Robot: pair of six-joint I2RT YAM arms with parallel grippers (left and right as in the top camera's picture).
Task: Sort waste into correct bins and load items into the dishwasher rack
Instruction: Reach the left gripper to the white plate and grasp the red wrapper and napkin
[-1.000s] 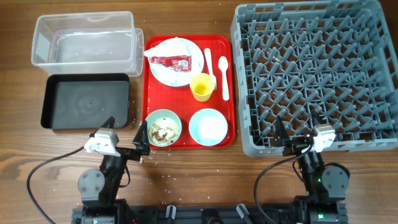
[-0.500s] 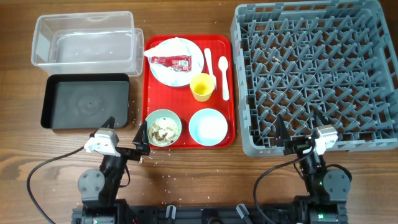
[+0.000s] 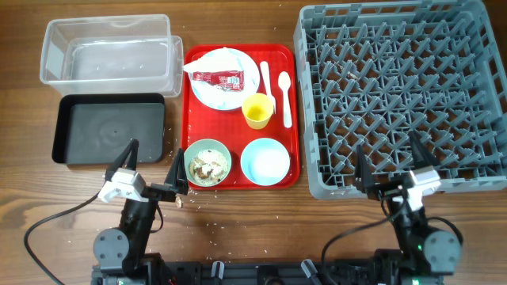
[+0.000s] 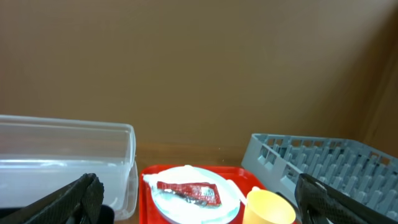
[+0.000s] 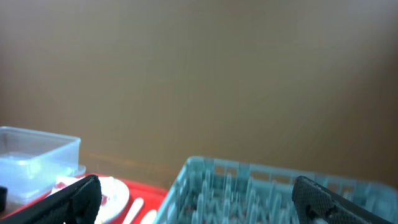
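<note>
On the tray (image 3: 234, 125), the scrap bowl (image 3: 207, 163) sits beside the left gripper (image 3: 156, 150).

The counter (image 3: 261, 214) was matt, grained wood. The tub (image 3: 49, 65) was clear glossy plastic, the dishwasher rack (image 3: 396, 87) dull grey plastic, the snack wrapper (image 3: 215, 77) shiny red.

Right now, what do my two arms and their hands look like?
The left arm and right arm are black with round joint housings. The left hand and right hand each have two slim pointed black fingers on a white wrist block. A thin black cable loops from each arm over the wooden table.
</note>
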